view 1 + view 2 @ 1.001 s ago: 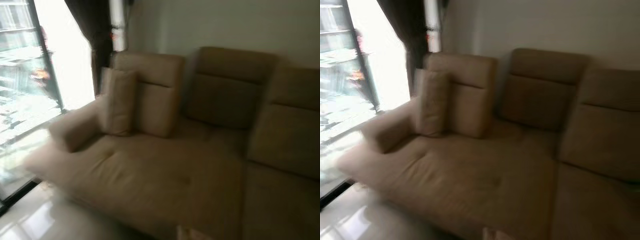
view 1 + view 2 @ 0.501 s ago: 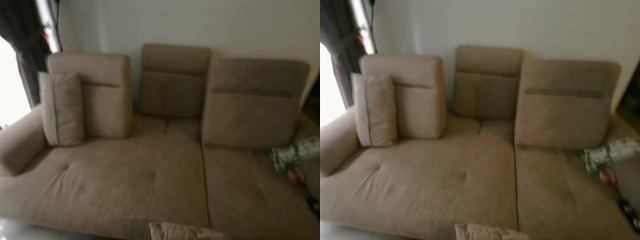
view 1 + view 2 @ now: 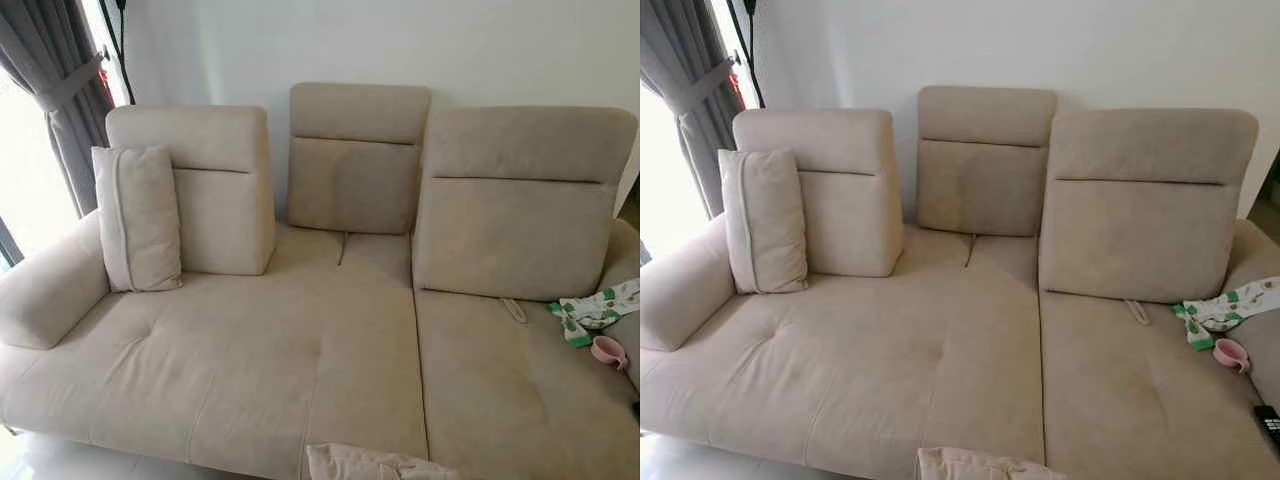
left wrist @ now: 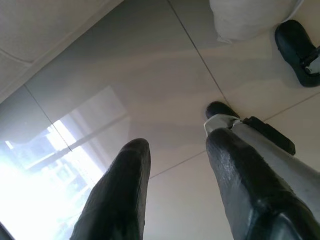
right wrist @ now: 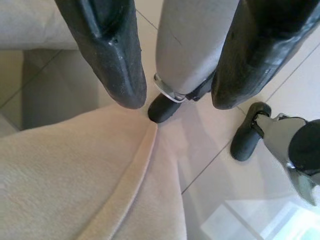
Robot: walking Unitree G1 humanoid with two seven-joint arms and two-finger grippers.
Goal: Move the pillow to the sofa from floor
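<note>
Beige sofa — pillow below

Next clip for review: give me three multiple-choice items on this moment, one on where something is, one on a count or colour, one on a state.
1. Where is the upright pillow on the sofa?
A. At the robot's left end, against a back cushion
B. Flat on the middle seat
C. At the right end beside the cup

2. How many back cushions does the sofa have?
A. Two
B. Three
C. Five

3. How is the left claw?
A. Shut on a pillow
B. Shut on a cloth
C. Open, over the floor

Answers:
1 A, it leans by the left armrest.
2 B, three stand along the wall.
3 C, floor tiles show between its fingers.
</note>
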